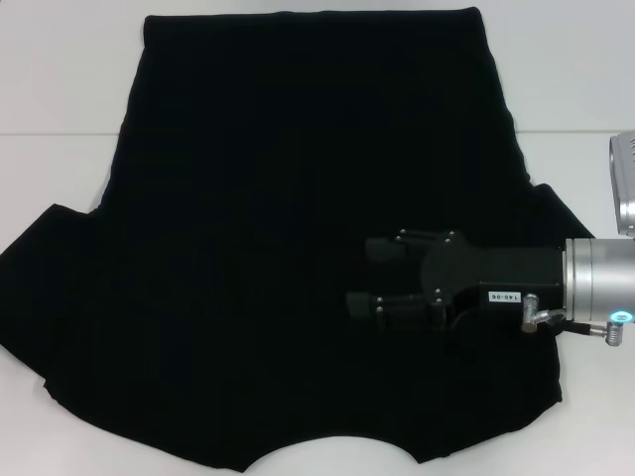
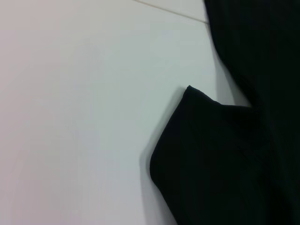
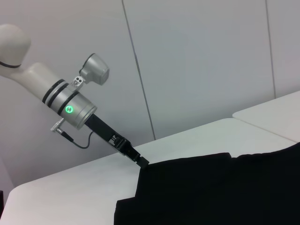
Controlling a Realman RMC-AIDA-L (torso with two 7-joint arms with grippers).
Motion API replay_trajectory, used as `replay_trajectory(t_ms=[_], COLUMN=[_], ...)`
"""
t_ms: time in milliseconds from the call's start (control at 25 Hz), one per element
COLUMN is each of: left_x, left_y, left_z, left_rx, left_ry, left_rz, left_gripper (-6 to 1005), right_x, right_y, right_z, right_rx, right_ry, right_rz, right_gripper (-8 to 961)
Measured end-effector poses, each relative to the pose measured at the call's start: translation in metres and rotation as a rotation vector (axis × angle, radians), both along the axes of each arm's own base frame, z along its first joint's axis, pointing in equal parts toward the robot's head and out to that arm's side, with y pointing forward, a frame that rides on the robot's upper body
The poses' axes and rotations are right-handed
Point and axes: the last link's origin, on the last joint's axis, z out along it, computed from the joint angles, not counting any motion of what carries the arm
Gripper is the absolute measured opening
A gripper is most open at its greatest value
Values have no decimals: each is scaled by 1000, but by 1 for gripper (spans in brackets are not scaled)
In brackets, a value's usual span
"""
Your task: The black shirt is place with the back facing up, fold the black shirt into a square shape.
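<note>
The black shirt (image 1: 268,218) lies spread flat on the white table (image 1: 60,99). Its neckline is at the near edge and its hem at the far edge, with no lettering showing. My right gripper (image 1: 369,276) reaches in from the right over the shirt's right half, with its fingers apart and pointing left, and it holds nothing. My left gripper (image 3: 140,161) is outside the head view. The right wrist view shows it gripping the end of the shirt's (image 3: 211,187) left sleeve. The left wrist view shows the left sleeve (image 2: 211,159) lying on the table.
The table's bare white top (image 2: 70,117) extends left of the sleeve. A seam (image 1: 50,133) crosses the table at the far left and right. A pale wall (image 3: 197,61) stands behind the table.
</note>
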Motion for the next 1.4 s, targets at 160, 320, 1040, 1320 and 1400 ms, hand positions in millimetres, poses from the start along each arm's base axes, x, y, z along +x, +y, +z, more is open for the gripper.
replay_trajectory(t_ms=[160,320,1040,1320,1400], left_x=[-3,-6,1,8,10], left_y=[-3,-7,-16,-11,-9], left_z=[3,6,6,0,-1], left_rx=[19,31,8,4,7], left_ry=[-6,-11,-85,-124,-135], left_rz=[10,19,-13,-48,-57], left_gripper=[1,1,2,1,1], right_x=[-1,-1,-1,-1,-1], right_y=[1,1,2,2,2], right_z=[-2,-2,-3,-3,-3], right_rx=[0,2,0,0,2], right_ry=[0,-3,0,-2,-2], right_rz=[-3,-4,-6,-6,-7], right_gripper=[884,884,883,882,882])
